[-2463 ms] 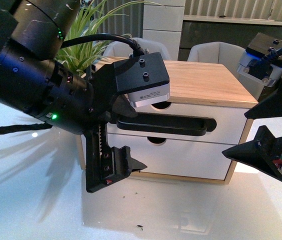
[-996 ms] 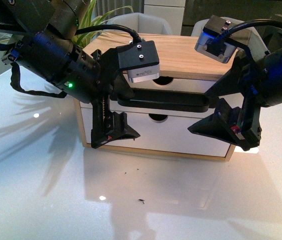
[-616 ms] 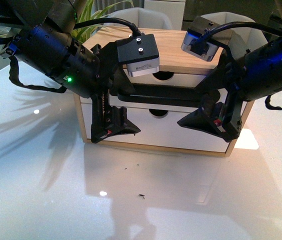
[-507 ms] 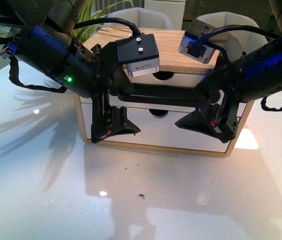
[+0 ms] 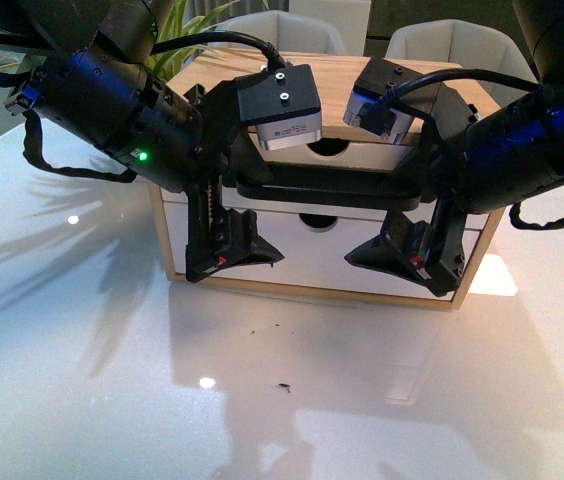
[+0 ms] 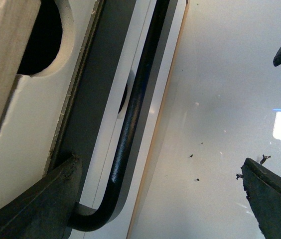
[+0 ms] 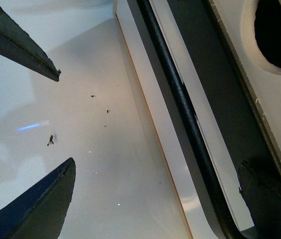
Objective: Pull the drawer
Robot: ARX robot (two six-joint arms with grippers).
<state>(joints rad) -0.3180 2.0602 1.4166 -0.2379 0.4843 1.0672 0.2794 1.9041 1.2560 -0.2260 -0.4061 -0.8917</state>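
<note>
Right arm has swung in from the right edge of the shot, so the right end effector (image 5: 382, 222) now sits at the right end of the handle (image 5: 327, 187). The left end effector (image 5: 260, 215) is parked at the left end, same as before. Both are spread wide and not clamped on anything. On the left one, the inner finger (image 6: 36, 204) is tucked in on the cabinet side of the bar, right by its bent end (touching or not, can't tell). The outer finger (image 6: 275, 196) hangs out over the desk (image 5: 112, 380), well off the bar. Same deal in the right wrist view, with the bar running between the two fingers. The drawer (image 5: 312, 258) is the upper white front of a small wood-topped cabinet (image 5: 332, 72), with the notch in its upper edge just above the bar. There's a dark band across its front, and how far it's actually out I can't tell. Cabinet sits toward the far edge of the desk, about mid-width. A few dark specks (image 5: 283, 388) lie on the glossy white surface nearer the front edge. A plant (image 5: 194, 22) and pale chairs (image 5: 440, 38) are beyond the far edge.
</note>
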